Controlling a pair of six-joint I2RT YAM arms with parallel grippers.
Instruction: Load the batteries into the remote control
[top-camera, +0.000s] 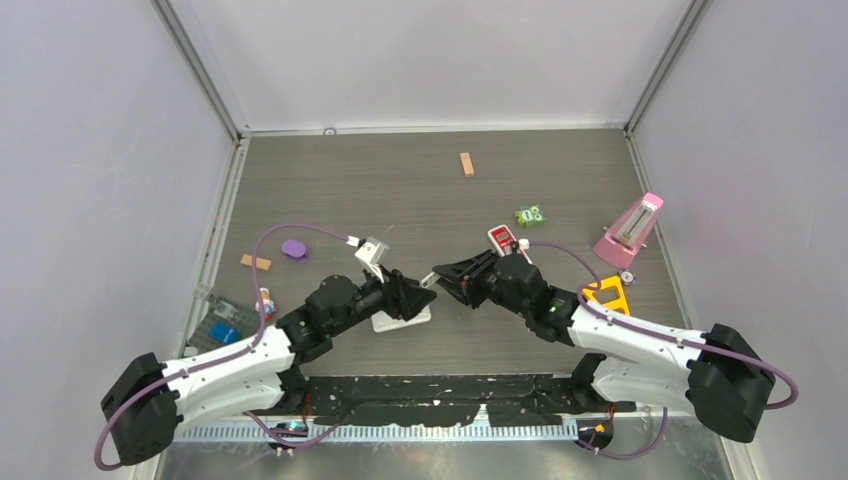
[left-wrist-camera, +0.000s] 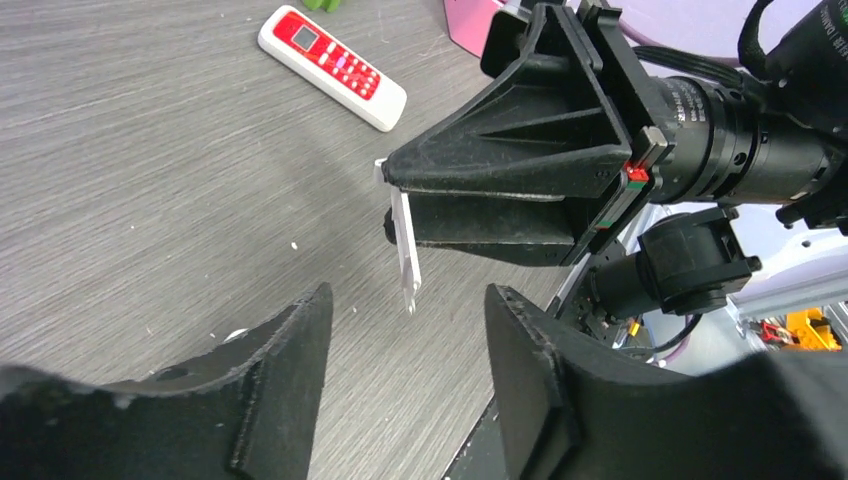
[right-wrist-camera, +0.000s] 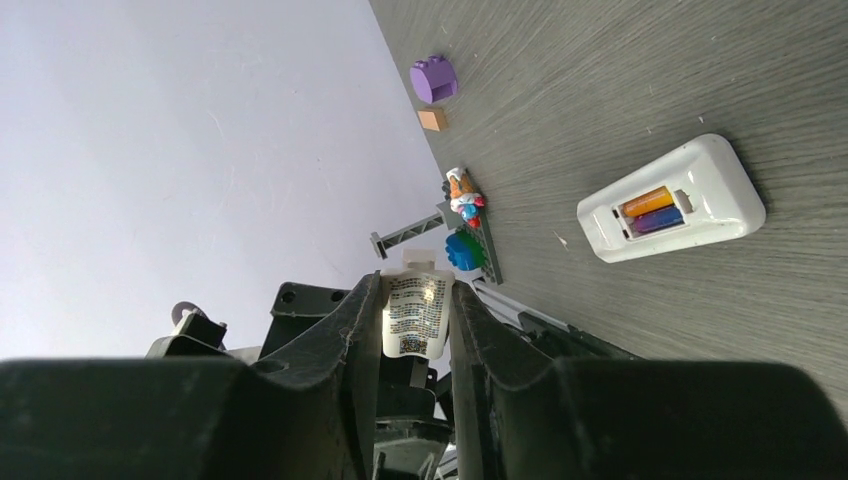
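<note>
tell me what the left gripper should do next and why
Probably close the left gripper on the free end of the battery cover: pinched by the right gripper, it shows between the left's open fingers, and the remote control lies with both batteries seated, compartment uncovered.

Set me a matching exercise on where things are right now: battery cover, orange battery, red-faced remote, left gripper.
Things:
1. battery cover
2. orange battery
3. red-faced remote
4. left gripper

States:
A. lying face up on the table
B. open, the cover's free end between its fingers
C. seated in the white remote's open compartment
D. clamped in the right gripper

Pairs: 1-D, 2-C, 3-A, 4-B
</note>
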